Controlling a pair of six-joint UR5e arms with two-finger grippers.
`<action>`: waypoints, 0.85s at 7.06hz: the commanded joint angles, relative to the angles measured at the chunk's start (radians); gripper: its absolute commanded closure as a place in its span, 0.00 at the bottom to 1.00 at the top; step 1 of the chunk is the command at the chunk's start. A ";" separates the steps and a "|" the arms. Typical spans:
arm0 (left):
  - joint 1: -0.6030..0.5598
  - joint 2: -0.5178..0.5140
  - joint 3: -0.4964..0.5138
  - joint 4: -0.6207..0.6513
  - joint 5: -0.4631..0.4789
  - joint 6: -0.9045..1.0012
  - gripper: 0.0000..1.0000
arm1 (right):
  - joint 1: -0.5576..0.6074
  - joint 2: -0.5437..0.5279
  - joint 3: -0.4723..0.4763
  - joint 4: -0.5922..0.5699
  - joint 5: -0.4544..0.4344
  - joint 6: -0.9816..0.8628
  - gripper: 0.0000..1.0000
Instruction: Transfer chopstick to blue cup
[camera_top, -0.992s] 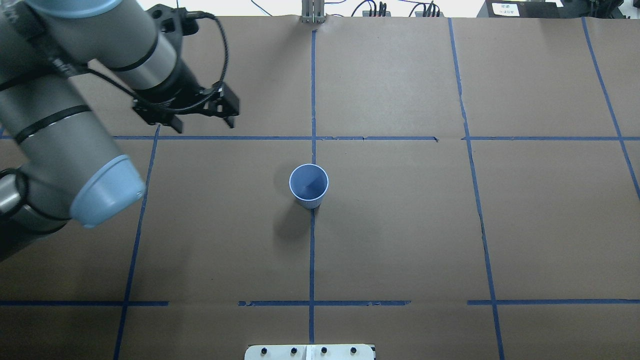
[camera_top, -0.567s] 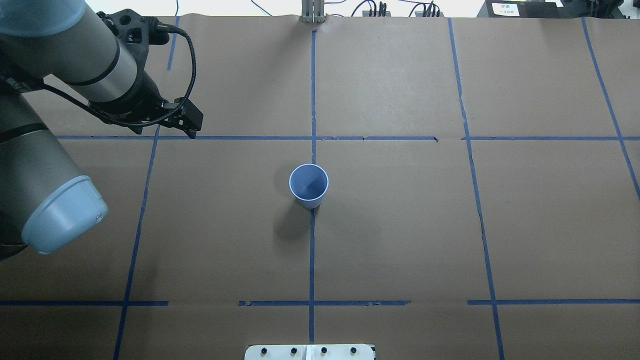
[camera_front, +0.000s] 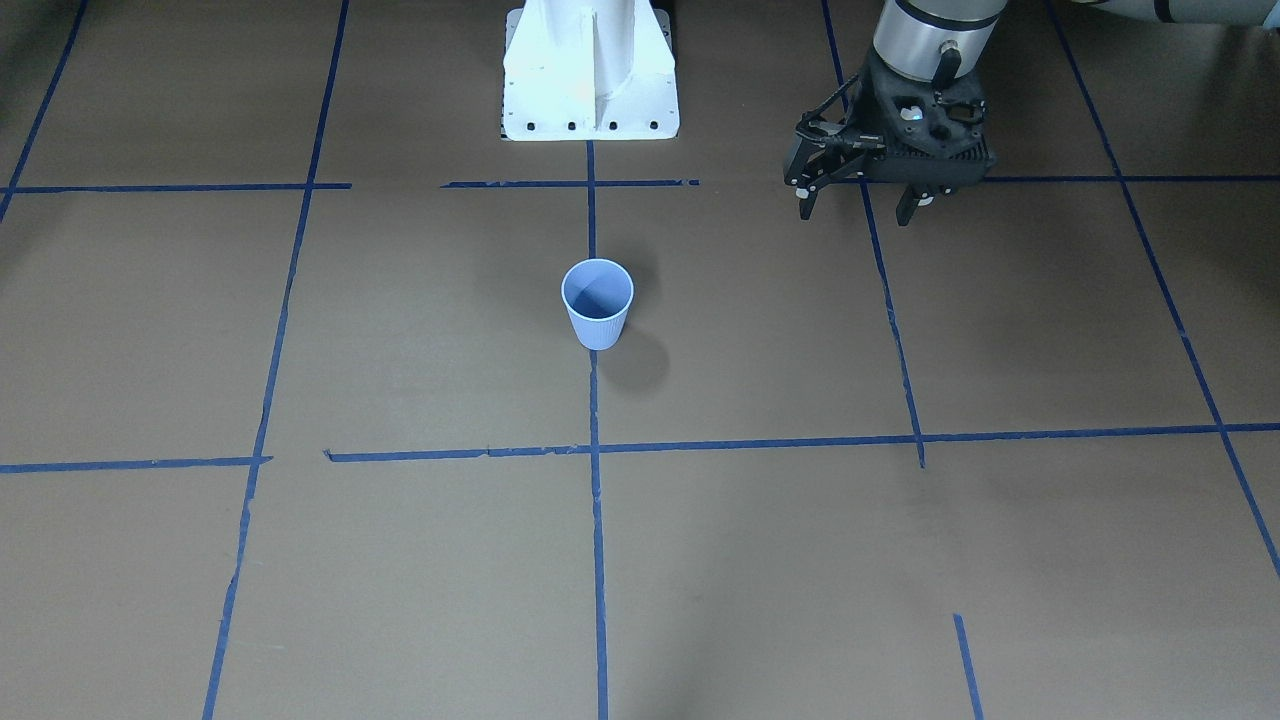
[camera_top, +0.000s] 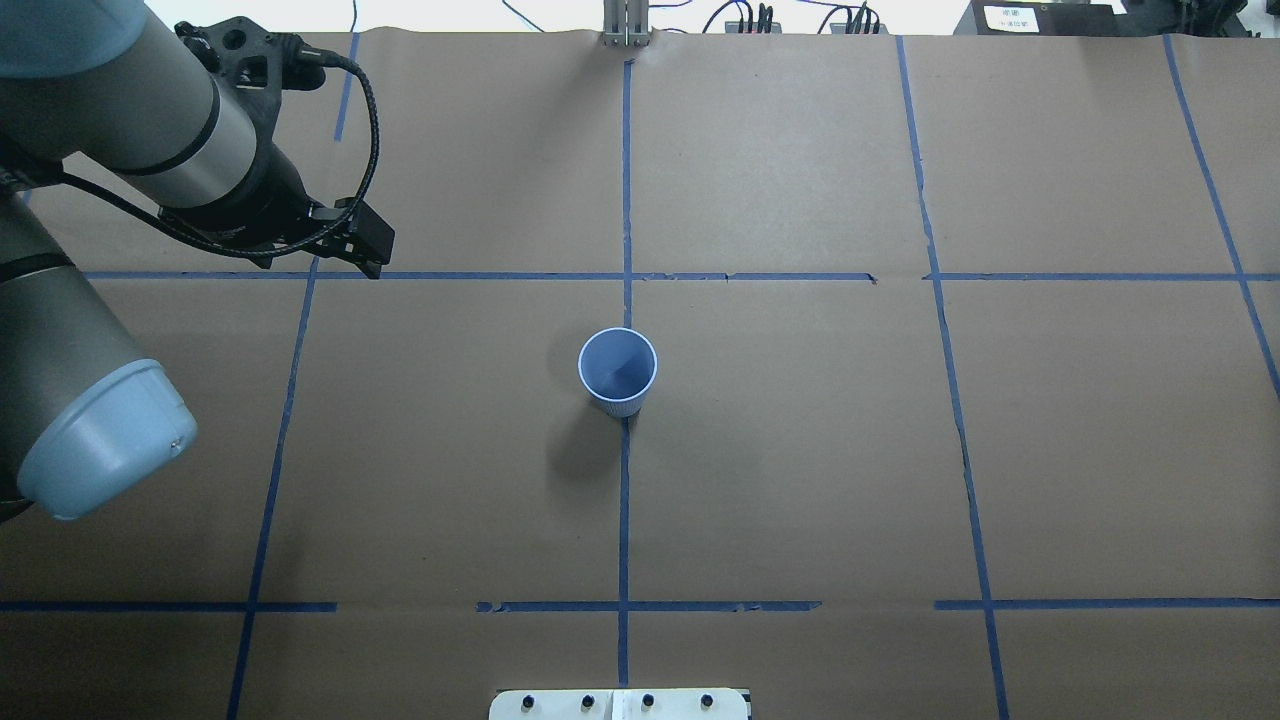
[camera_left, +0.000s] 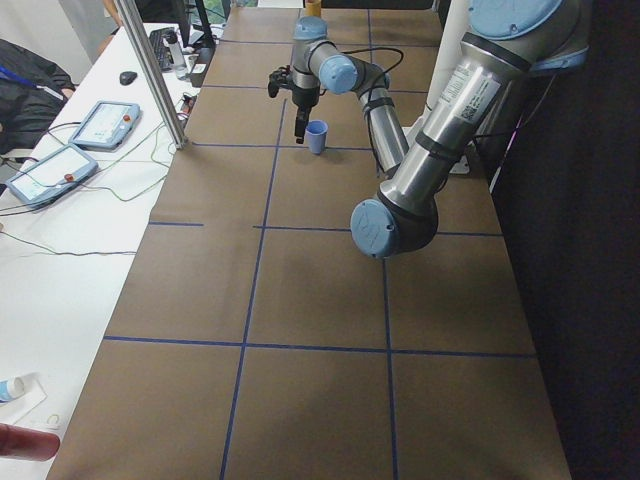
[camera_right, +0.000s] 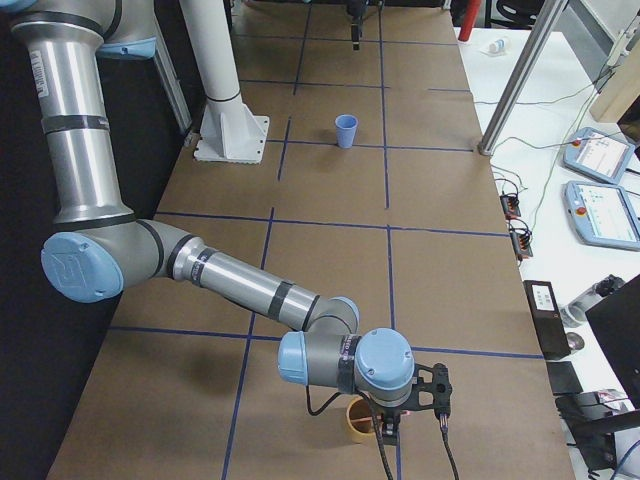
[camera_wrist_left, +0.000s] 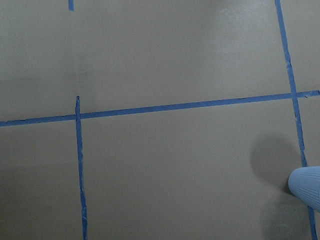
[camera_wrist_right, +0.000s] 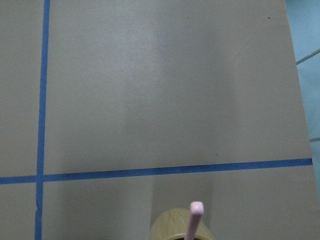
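Note:
The blue cup (camera_top: 617, 368) stands upright at the table's middle, on a blue tape line; it also shows in the front view (camera_front: 597, 305) and at the lower right edge of the left wrist view (camera_wrist_left: 306, 185). My left gripper (camera_front: 854, 212) is open and empty, hanging above the table well to the cup's side (camera_top: 350, 250). One pale pink chopstick tip (camera_wrist_right: 195, 215) sticks up out of a tan wooden cup (camera_wrist_right: 177, 229). My right gripper (camera_right: 415, 430) hovers over that tan cup (camera_right: 358, 420) at the table's right end; I cannot tell whether it is open or shut.
Blue tape lines divide the brown table cover into squares. The white robot base (camera_front: 590, 70) stands at the robot-side edge. The table's edge (camera_wrist_right: 295, 75) runs close to the tan cup. A side bench with tablets (camera_right: 600, 190) flanks the table.
My left arm has swung back to the left in the overhead view, carrying its gripper farther from the blue cup. The cup has not moved.

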 joint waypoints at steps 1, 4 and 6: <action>0.000 0.001 -0.007 0.001 0.000 0.000 0.00 | -0.002 0.011 -0.053 0.011 -0.002 0.017 0.00; 0.000 0.004 -0.008 0.001 0.000 0.000 0.00 | -0.025 0.028 -0.142 0.153 -0.048 0.090 0.01; -0.001 0.004 -0.008 0.001 0.000 0.000 0.00 | -0.029 0.033 -0.134 0.153 -0.048 0.093 0.12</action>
